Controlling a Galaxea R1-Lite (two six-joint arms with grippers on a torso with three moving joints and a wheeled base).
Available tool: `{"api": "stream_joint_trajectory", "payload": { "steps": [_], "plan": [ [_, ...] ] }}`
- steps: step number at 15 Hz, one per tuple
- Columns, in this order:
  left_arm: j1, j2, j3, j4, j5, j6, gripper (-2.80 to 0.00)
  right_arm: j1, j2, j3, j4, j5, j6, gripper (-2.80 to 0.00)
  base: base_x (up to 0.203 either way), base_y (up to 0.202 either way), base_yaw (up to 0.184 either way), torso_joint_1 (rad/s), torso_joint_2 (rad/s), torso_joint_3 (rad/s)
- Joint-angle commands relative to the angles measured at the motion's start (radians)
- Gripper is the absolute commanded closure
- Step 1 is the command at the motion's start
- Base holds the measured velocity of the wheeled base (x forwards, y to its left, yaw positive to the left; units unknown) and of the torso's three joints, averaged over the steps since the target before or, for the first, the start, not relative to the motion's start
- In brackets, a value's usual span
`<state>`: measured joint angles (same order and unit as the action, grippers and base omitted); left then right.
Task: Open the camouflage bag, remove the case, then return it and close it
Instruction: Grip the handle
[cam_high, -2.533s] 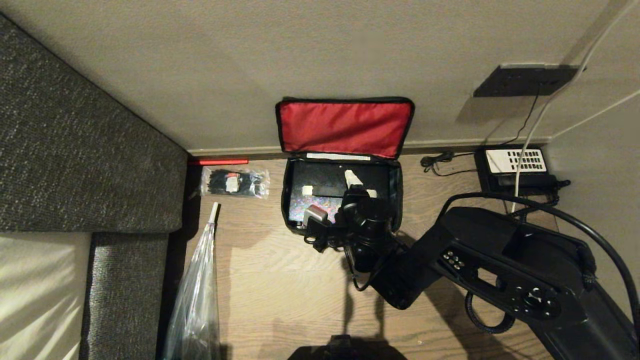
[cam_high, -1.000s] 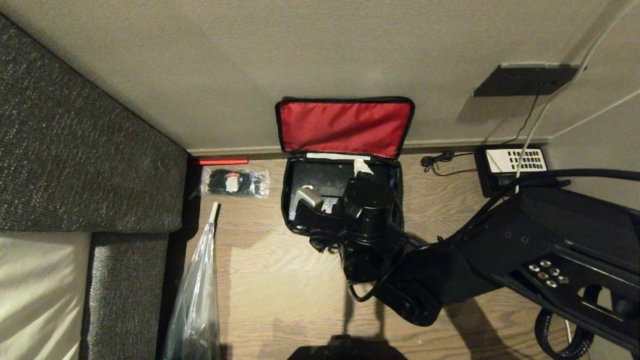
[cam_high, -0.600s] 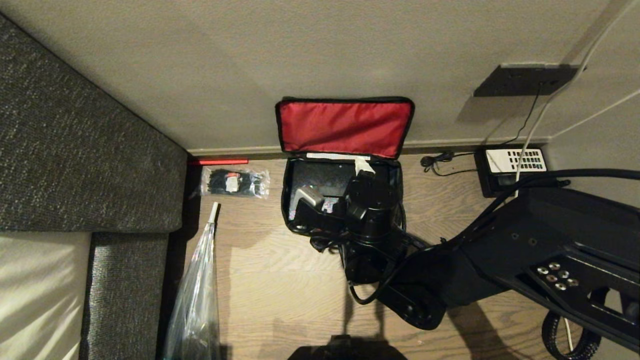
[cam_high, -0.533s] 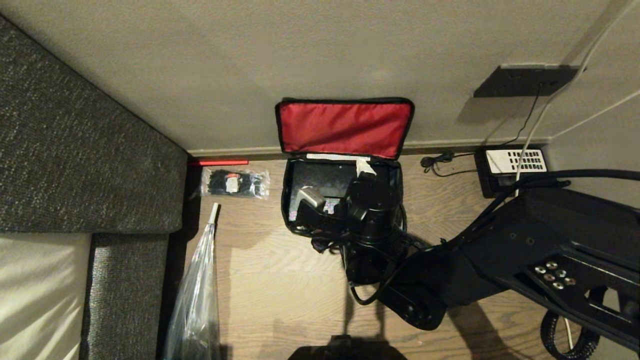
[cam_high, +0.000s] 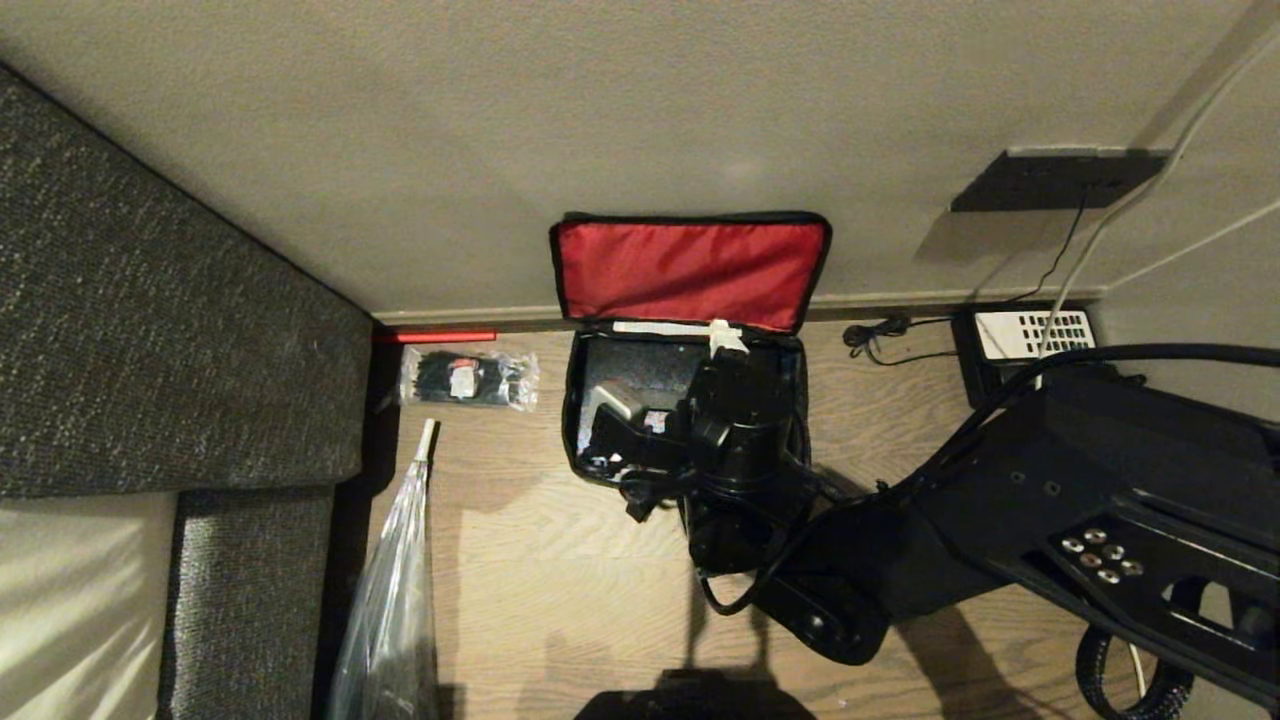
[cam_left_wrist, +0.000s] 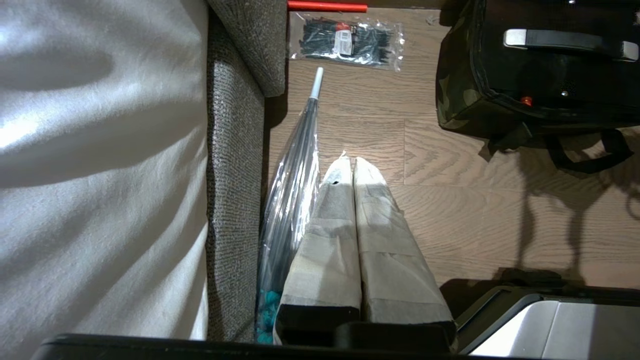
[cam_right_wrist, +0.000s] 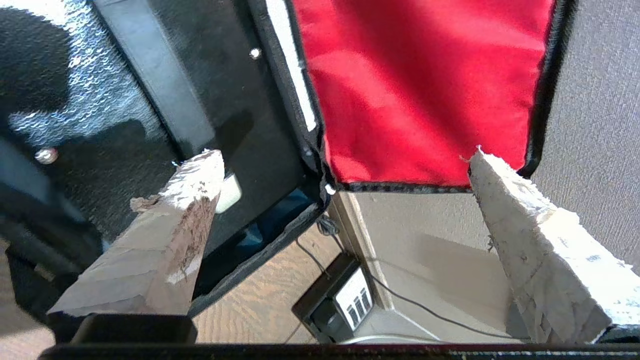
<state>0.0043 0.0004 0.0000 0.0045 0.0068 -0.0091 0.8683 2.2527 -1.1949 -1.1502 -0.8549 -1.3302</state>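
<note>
**Case seated in open bag; right claw spread above it**

The camouflage bag (cam_high: 683, 400) is seen on the wooden floor (cam_high: 560, 570) against the wall, its red-lined lid (cam_high: 690, 270) folded back and leaning on the wall. The case (cam_high: 640, 365) lies flat inside the bag, face up, with light glaring off its black face in the right wrist view.

The right claw (cam_right_wrist: 345, 165) is held over the bag's right end, taped fingers (cam_right_wrist: 192, 187) spread wide, nothing between them. One finger is over the case, the other out past the lid edge. The left claw (cam_left_wrist: 352, 170) is parked low near the sofa, fingers pressed together, empty.

Handling, as judged: the case is taken to be rigid and smooth-faced, likely slippery on the sticker; moderate weight is assumed. The bag walls are soft and may drag upward with it. A grip across a short edge or at the bar-like handle (cam_left_wrist: 565, 40) is judged best.

Orientation: the case's long axis runs parallel to the wall, left to right in the head view, matching the bag's.
</note>
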Motion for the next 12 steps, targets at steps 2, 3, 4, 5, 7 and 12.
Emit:
{"api": "stream_joint_trajectory", "payload": {
  "steps": [2, 3, 4, 5, 7, 12],
  "plan": [
    [0.000, -0.002, 0.003, 0.000, 0.001, 0.000, 0.00, 0.008, 0.052, -0.007, -0.006, -0.068, -0.010, -2.80, 0.000, 0.000, 0.000, 0.000, 0.00, 0.000],
    [0.000, -0.001, 0.003, 0.000, 0.001, 0.000, 0.00, 0.008, 0.058, -0.005, -0.006, -0.077, -0.009, -2.80, 0.000, 0.000, 0.000, 0.000, 0.00, 0.000],
    [0.000, -0.001, 0.003, 0.000, 0.001, 0.000, 0.00, 0.008, 0.078, 0.001, -0.006, -0.078, -0.009, -2.80, 0.000, 0.000, 0.000, 0.000, 0.00, 0.000],
    [0.000, -0.002, 0.003, 0.000, 0.001, 0.000, 0.00, 0.009, 0.096, -0.008, -0.008, -0.080, -0.010, -2.80, 0.000, 0.000, 0.000, 0.000, 0.00, 0.000],
    [0.000, -0.002, 0.003, 0.000, 0.001, 0.000, 0.00, 0.008, 0.131, -0.030, -0.013, -0.097, -0.024, -2.80, 0.000, 0.000, 0.000, 0.000, 0.00, 0.000],
    [0.000, -0.002, 0.003, 0.000, 0.001, 0.000, 0.00, -0.011, 0.235, -0.121, -0.069, -0.131, -0.014, -2.80, 0.000, 0.000, 0.000, 0.000, 0.00, 0.000]
  ]
}}
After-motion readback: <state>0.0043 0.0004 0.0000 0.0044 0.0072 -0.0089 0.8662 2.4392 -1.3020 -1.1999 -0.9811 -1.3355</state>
